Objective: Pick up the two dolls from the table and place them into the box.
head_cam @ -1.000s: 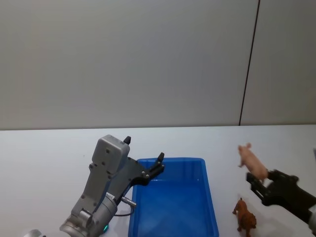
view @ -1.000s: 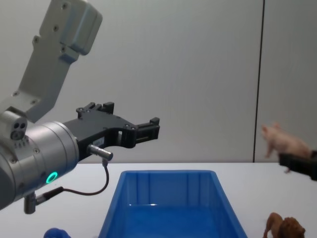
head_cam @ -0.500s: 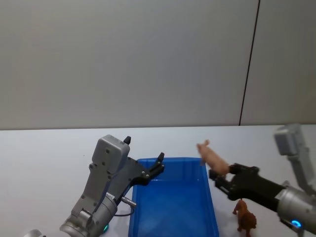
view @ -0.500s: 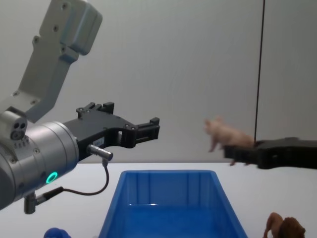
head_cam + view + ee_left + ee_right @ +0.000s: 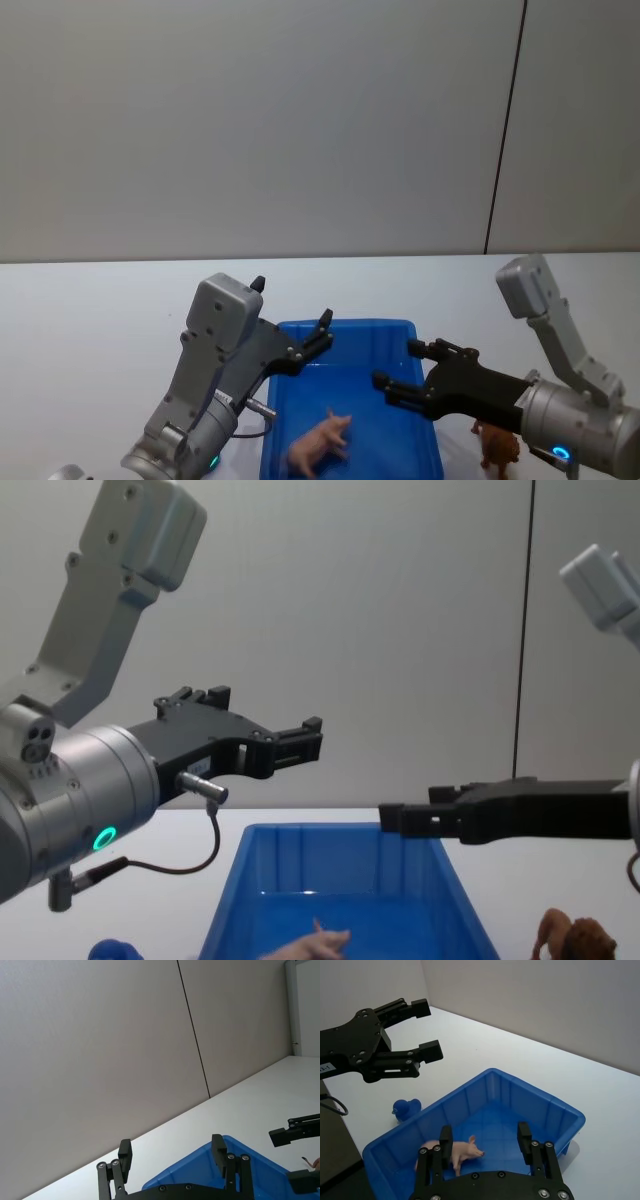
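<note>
The pale pink doll [image 5: 320, 442] [image 5: 452, 1152] [image 5: 310, 945] lies inside the blue box [image 5: 345, 326] [image 5: 540, 1095] [image 5: 340, 830], near its front. My right gripper [image 5: 395, 365] [image 5: 484, 1132] [image 5: 395, 820] hovers above the box's right half, open and holding nothing. The brown lion-like doll [image 5: 497, 445] [image 5: 575, 942] stands on the table just right of the box, under the right arm. My left gripper [image 5: 292, 300] [image 5: 171, 1145] [image 5: 265, 715] [image 5: 427, 1027] hangs open over the box's far left corner.
A small blue duck toy [image 5: 406, 1108] [image 5: 110, 950] sits on the white table left of the box. A plain grey wall with a dark vertical seam stands behind the table.
My right gripper has swung left from beside the box to above it and opened. The pink doll has left it and dropped into the box. The left arm has not moved.
</note>
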`<state>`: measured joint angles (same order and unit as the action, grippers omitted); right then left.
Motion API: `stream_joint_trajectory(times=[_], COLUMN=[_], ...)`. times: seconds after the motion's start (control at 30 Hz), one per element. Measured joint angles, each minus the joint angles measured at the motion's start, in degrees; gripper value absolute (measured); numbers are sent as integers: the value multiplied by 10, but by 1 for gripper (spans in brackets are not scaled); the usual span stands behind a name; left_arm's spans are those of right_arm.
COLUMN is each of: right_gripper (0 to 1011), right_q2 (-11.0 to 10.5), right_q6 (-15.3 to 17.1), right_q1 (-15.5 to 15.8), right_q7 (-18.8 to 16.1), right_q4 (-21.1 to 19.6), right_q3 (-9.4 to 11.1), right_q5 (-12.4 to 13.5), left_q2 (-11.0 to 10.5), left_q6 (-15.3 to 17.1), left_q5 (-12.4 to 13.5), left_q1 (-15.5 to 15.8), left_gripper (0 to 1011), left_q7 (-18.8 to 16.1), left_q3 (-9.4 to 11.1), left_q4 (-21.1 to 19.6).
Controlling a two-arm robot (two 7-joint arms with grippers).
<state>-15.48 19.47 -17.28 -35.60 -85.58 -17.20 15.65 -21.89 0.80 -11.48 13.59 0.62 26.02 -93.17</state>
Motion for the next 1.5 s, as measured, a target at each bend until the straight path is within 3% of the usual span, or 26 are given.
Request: stream_joint_trajectory(times=[0.3,0.83,1.17,1.5], right_gripper=[1001,1001,1001,1001], right_q2=[-4,-44,-68,-78], right_q6=[-11,-54,-48,-28], right_q1=[0,51,80,93], right_q7=[10,74,96,103], right_q4=[7,-26,-37,-30], right_q3=[-1,24,35,37], right_q5=[-6,39,55,59], left_q2=[0,0,0,0], left_q6=[0,0,0,0], left_q5=[0,0,0,0], left_q1=[0,0,0,0], left_gripper=[1002,1002,1002,1001], left_q7=[0,0,0,0], left_q3=[0,0,0,0], left_q4=[0,0,0,0])
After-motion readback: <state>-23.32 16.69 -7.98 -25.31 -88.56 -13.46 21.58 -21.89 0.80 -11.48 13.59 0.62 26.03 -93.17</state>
